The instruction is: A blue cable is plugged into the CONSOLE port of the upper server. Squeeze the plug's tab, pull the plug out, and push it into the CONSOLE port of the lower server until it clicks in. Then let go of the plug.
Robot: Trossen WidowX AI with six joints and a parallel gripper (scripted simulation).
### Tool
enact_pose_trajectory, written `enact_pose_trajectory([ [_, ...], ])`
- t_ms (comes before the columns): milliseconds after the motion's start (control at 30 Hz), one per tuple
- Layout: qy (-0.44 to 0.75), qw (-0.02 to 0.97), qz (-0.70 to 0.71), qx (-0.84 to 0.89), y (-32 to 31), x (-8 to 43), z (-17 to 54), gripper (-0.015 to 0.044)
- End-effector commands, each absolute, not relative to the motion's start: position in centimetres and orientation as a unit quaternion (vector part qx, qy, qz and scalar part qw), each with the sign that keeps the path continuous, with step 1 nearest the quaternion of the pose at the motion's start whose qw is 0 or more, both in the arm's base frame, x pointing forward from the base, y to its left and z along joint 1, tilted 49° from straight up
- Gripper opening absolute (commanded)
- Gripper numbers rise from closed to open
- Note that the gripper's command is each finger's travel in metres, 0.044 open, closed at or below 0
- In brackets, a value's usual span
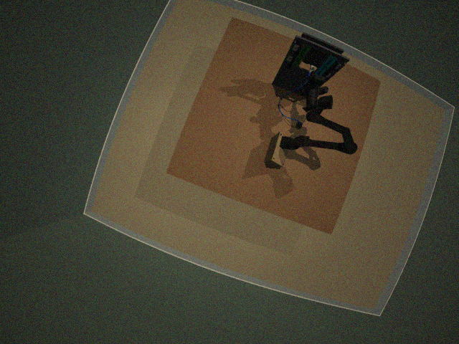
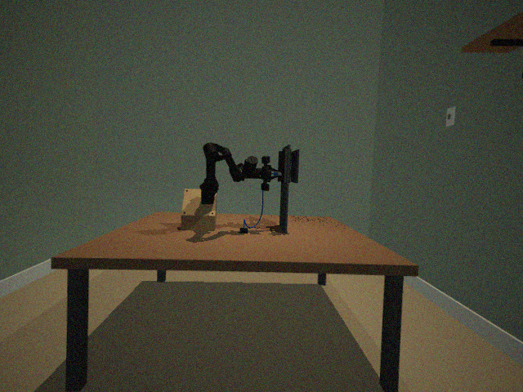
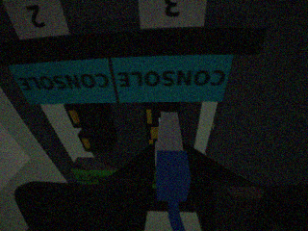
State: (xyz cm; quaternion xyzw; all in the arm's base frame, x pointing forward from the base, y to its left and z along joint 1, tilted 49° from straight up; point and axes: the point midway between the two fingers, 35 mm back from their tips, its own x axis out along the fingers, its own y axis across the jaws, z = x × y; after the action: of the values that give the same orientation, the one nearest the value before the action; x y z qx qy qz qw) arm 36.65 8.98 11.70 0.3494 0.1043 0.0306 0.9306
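Showing one blue plug (image 1: 310,68) (image 2: 275,173) (image 3: 172,175) held by one gripper (image 1: 312,72) (image 2: 276,174) (image 3: 168,149), the wrist view places the plug right of centre. Two dark fingers stand narrowly spaced, closed on the plug, and one blue cable (image 1: 280,110) (image 2: 262,207) (image 3: 176,220) leaves at the lower edge. The plug's pale tip lies at the opening beneath the right-hand of two teal CONSOLE labels (image 3: 170,78); whether it is fully seated, and in which server, cannot be told. Two number tags (image 3: 38,18), 2 and 3, appear inverted along the top.

In the exterior view, one table (image 1: 222,147) (image 2: 236,248) with four legs (image 2: 78,324) fills the lower half. Left of centre, one black arm (image 1: 330,144) (image 2: 211,164) reaches right from beside one cream panel (image 1: 277,150) (image 2: 192,200) to one upright rack (image 1: 290,80) (image 2: 283,207). One small black block (image 1: 298,125) (image 2: 243,230) bears the cable's lower end on the table. Farther off, one wall plate (image 2: 450,116) occupies the upper right.
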Motion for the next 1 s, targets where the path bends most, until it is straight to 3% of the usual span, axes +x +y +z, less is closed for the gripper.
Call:
enact_pose_trajectory([
  [0, 0.104, 0.931, 0.035, 0.348, 9.12, 36.94, 11.86, 0.0],
  [967, 0.103, 0.931, 0.036, 0.347, 9.02, 37.9, 11.87, 0.0],
])
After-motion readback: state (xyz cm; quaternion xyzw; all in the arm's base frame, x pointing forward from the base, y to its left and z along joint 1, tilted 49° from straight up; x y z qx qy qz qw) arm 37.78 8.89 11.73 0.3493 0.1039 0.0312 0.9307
